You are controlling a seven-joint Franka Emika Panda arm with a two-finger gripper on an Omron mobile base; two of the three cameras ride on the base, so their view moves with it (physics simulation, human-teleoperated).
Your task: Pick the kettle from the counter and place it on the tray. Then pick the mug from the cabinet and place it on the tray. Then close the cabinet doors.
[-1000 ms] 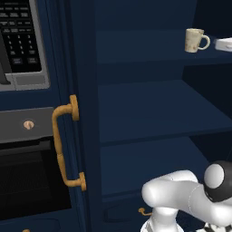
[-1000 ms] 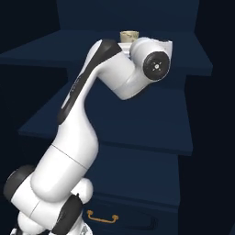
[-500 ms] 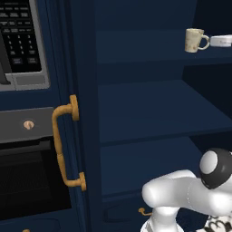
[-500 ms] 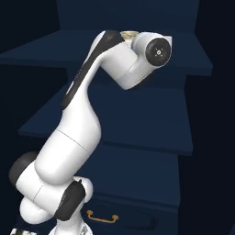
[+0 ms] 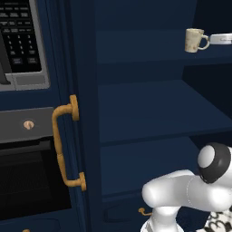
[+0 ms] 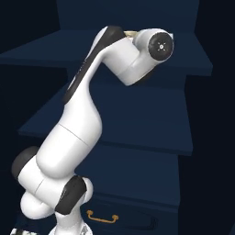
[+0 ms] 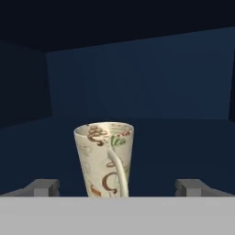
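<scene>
The cream speckled mug [image 5: 195, 40] stands upright on an upper shelf of the open navy cabinet [image 5: 154, 113]. In the hand view the mug [image 7: 104, 158] is close, with its handle turned toward me. My gripper [image 7: 119, 187] is open, with one fingertip [image 7: 43, 187] on each side of the mug and neither touching it. From the left base view the gripper [image 5: 220, 39] comes in from the right, level with the mug's handle. Its rim [image 6: 131, 33] peeks out behind my arm. One cabinet door [image 5: 84, 136] stands open. The kettle is out of view and the tray is only partly in view.
The open door's curved brass handle [image 5: 63, 145] sits in front of a black oven [image 5: 27, 181] and a microwave keypad [image 5: 18, 41] on the left. Bare shelves lie below the mug. A drawer with a brass pull [image 6: 102, 217] sits under them.
My arm's upper joints have lifted and pushed further into the cabinet. The mug has stayed in place and the gripper has stayed open.
</scene>
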